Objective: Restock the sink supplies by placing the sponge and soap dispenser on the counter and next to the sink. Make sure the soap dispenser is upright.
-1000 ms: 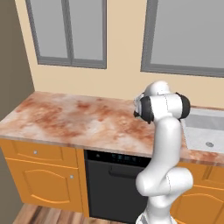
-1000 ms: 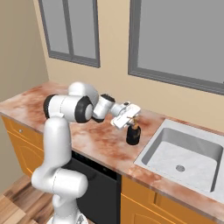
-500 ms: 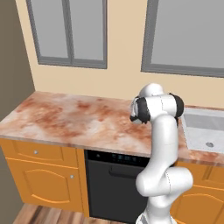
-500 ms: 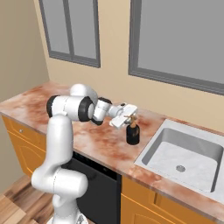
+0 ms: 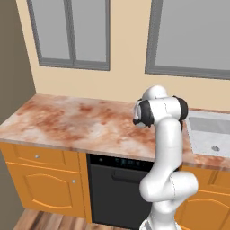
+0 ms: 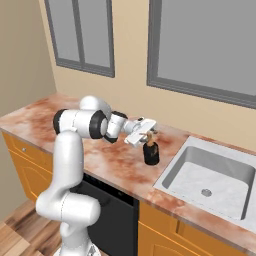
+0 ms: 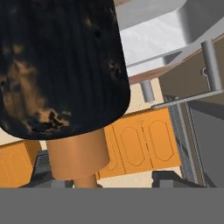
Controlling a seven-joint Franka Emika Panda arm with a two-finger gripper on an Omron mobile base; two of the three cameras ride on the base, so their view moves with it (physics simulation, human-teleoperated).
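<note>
The table (image 6: 105, 165), a cream stone-look top blotched reddish-brown, runs over orange cabinets (image 5: 40, 179) and a black dishwasher (image 5: 114, 188). In the right base view the pale marbled sink (image 6: 207, 175) lies at about four o'clock from the picture's centre. The white arm (image 6: 75, 150) reaches from the lower left toward the sink's near rim.

The soap dispenser (image 6: 151, 152), a dark bottle with a brown neck and pump, stands upright on the table just beside the sink's left edge. The end effector (image 6: 146, 134) sits at the pump, at twelve o'clock from the bottle. In the hand view the bottle's dark body (image 7: 57, 65) and brown neck loom very close; whether the jaws are parted or closed cannot be told from these pictures.

The step in hand looks like working at the dispenser's pump. The next move probably calls for a clean retreat from the pump without tipping the bottle, then fetching the sponge.
</note>
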